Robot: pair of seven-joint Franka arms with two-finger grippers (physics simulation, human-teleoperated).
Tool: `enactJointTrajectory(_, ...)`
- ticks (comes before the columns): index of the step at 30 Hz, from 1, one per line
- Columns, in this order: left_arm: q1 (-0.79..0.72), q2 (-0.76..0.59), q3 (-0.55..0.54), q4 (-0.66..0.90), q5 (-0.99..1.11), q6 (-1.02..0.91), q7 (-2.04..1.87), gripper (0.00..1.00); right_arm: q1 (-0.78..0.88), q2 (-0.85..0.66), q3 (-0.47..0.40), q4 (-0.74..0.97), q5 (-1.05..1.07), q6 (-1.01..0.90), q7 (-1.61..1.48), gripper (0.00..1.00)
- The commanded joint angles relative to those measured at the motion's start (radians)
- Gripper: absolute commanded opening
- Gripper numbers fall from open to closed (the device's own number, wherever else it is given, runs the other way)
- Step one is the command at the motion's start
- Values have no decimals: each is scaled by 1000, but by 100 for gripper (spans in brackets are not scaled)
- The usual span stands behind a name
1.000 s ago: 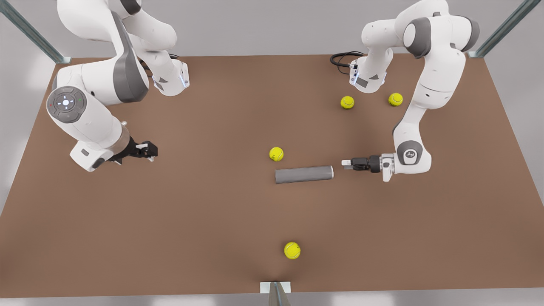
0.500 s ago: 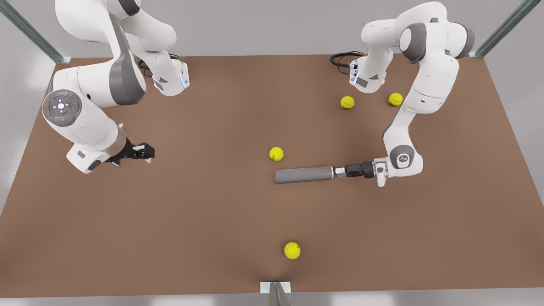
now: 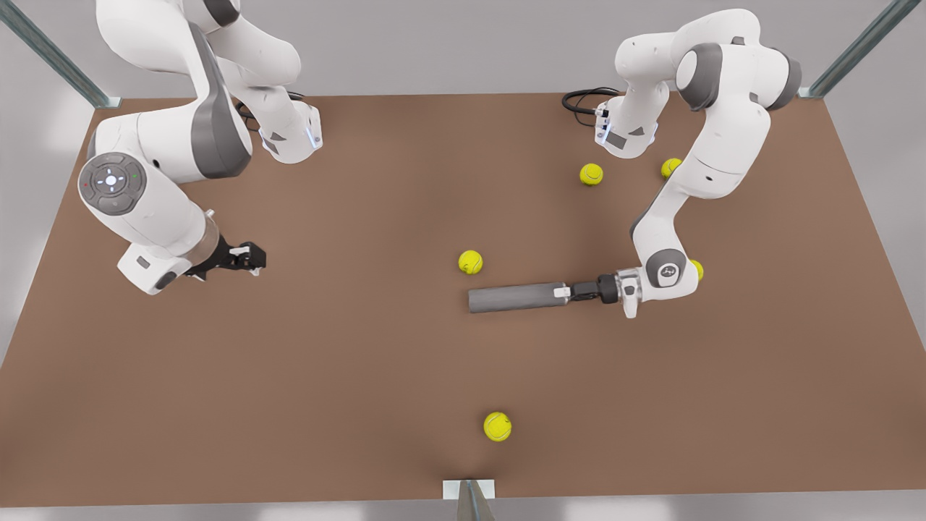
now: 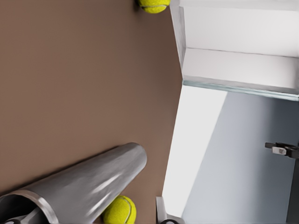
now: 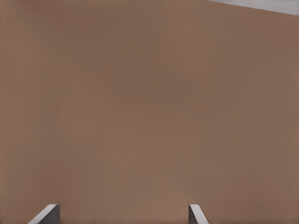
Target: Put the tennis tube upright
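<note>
**Tube flat on brown table, left gripper at its end**

Plain brown table (image 3: 362,362), matte and bare of markings. Behind it a pale grey wall (image 3: 434,43); slanted metal posts (image 3: 51,54) at the two far corners; a black cable (image 3: 582,98) looped at the far edge.

Clock readings taken from the front view, dial centred on the table. Tennis tube (image 3: 514,297) near the centre, toward 4 o'clock, lying on its side along the 9-to-3 line. Matte grey barrel with a lighter silvery band at the 3 o'clock end. Seen from the left wrist: hollow mouth, pale rim, soft sheen along the side.

Left gripper (image 3: 564,293) right at that silvery end, reaching in level from 3 o'clock; whether open or closed cannot be told.

Right gripper (image 3: 249,258) well apart at 9 o'clock, waiting above bare table, fingertips (image 5: 46,214) spread wide, holding nothing.

Tennis balls: one (image 3: 470,262) just beside the tube's 9 o'clock end, one (image 3: 497,426) at 6 o'clock, two (image 3: 591,174) (image 3: 670,166) toward 2 o'clock, one (image 3: 697,269) half hidden behind the left wrist.
</note>
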Motion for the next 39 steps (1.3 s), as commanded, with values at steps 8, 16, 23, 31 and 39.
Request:
enactJointTrajectory(8, 0, 17, -6, 0, -21, 0, 0, 65, -4, 0, -1, 0, -3, -15, 0, 100)
enactJointTrajectory(16, 2, 17, -6, 0, -21, -9, -3, 53, -4, 0, 0, 0, -3, -15, 0, 100)
enactJointTrajectory(23, 2, 13, -6, 0, -19, -12, -8, 37, 10, 0, 2, -4, -3, -15, 0, 100)
enactJointTrajectory(31, 3, 11, -6, 0, -19, -23, -15, 29, 10, 0, 2, -4, -3, -23, 0, 100)
enactJointTrajectory(39, 5, 9, -8, -2, -18, -31, -15, 24, 16, 0, 2, -6, -3, -23, 0, 100)
